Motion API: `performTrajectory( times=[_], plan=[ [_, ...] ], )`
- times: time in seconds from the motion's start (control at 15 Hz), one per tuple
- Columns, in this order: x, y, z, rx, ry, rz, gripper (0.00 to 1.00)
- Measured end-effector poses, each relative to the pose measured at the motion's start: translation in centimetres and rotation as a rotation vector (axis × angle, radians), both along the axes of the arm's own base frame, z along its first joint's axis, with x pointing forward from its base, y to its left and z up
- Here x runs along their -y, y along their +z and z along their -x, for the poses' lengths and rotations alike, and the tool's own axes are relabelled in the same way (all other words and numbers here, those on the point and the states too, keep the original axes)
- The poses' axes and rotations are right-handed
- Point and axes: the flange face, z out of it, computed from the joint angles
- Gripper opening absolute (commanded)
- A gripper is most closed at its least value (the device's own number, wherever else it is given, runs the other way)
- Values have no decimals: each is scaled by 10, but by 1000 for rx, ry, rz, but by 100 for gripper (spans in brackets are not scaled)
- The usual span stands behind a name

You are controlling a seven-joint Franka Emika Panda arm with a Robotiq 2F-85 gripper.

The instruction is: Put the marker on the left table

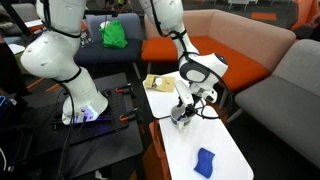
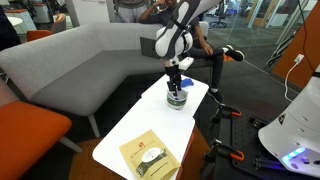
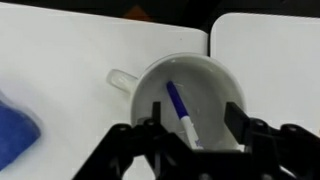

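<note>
Marker [image 3: 181, 113] — one — inside the single cup [image 3: 218, 92].

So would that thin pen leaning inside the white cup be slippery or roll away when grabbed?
The thin blue-and-white marker looks stiff and probably light, so it should lift without bending. Its smooth round barrel may slip, and would likely roll on the flat white table. Leaning loosely in the white handled cup, it could shift when nudged.
</note>
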Motion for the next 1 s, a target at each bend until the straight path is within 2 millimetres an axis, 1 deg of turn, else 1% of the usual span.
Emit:
performTrajectory(
  times=[0.27, 0.4, 0.53, 0.6, 0.67, 0.8, 0.87, 0.93, 1.0],
  plan=[
    [-8, -7, -14, -1, 18, -8, 56],
    [-12, -13, -17, -5, 12, -8, 52],
    [-13, -21, -17, -14, 7, -11, 46],
    [-13, -25, -15, -20, 1, -15, 32],
    [-13, -29, -13, -25, -9, -20, 22],
    [-9, -35, -9, -34, -25, -29, 6],
    [-6, -38, -6, -36, -33, -33, 0],
    [-4, -39, -6, -33, -39, -33, 0],
    [-1, -38, -6, -27, -44, -31, 2]
  ],
)
